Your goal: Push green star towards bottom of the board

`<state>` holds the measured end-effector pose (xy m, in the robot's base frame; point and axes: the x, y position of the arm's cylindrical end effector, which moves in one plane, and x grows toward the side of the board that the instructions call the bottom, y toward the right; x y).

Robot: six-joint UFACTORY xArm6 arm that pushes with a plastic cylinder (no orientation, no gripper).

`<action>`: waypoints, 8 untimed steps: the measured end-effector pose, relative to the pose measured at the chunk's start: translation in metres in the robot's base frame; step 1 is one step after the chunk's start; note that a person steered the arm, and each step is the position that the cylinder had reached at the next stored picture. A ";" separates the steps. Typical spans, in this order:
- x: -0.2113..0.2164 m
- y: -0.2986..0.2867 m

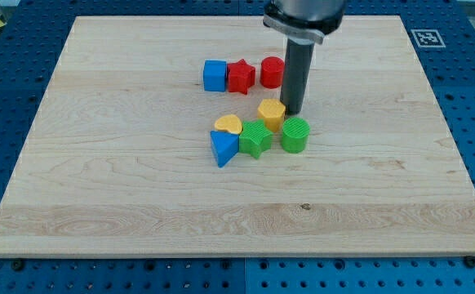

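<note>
The green star [255,140] lies near the middle of the wooden board [139,188]. A yellow hexagon [271,113] touches it at its upper right, a yellow heart [228,125] at its upper left, a blue triangle [223,148] on its left, and a green cylinder [295,135] stands just to its right. My tip [293,111] rests on the board just right of the yellow hexagon and above the green cylinder, up and to the right of the green star.
A row of a blue cube [215,75], a red star [241,77] and a red cylinder [272,72] sits above the cluster, left of the rod. A fiducial marker [425,37] is at the board's top right corner.
</note>
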<state>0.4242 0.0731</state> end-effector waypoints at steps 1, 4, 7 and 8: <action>0.000 -0.018; 0.048 -0.042; 0.071 -0.051; 0.064 -0.046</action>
